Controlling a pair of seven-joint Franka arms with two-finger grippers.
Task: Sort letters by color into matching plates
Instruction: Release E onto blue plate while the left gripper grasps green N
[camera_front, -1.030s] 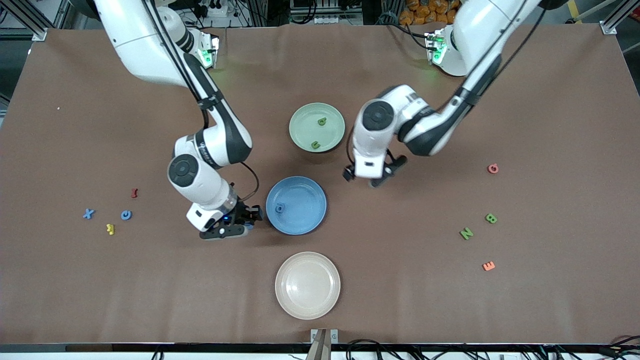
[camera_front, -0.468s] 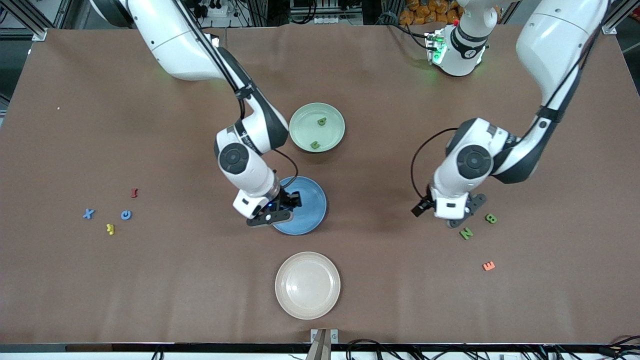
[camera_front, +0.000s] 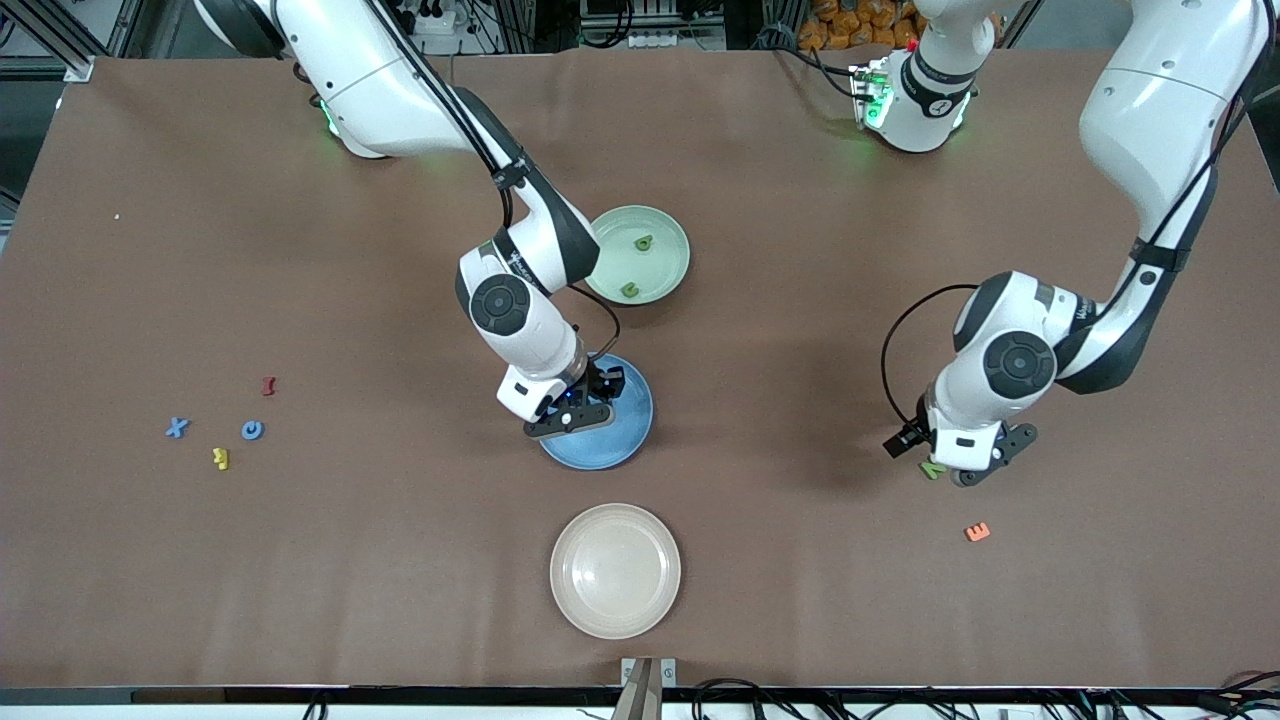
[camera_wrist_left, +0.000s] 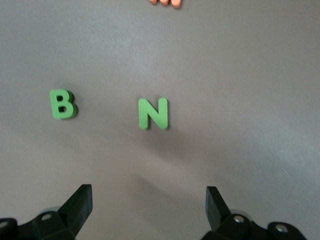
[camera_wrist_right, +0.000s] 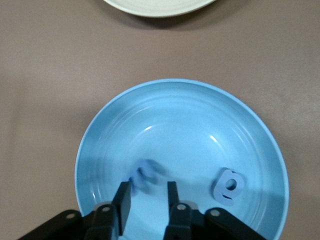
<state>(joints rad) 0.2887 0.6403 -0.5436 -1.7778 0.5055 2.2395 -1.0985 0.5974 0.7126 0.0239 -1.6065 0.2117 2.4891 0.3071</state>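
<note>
Brown tabletop: your right gripper (camera_wrist_right: 148, 192) hangs over the blue plate (camera_front: 628, 447), six o'clock of the green plate (camera_front: 662, 268), jaws parted, blue letter (camera_wrist_right: 145, 174) seemingly released; left gripper (camera_wrist_left: 149, 200) gapes above green N (camera_wrist_left: 153, 113).

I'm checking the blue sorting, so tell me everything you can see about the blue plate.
The blue plate is round, shallow and glossy, with a raised rim and faint rings inside. It sits flat mid-table, between the green plate and the beige plate. One blue letter lies in it; a second, blurred blue piece shows just off the right gripper, whose fingers are slightly apart above it.
</note>
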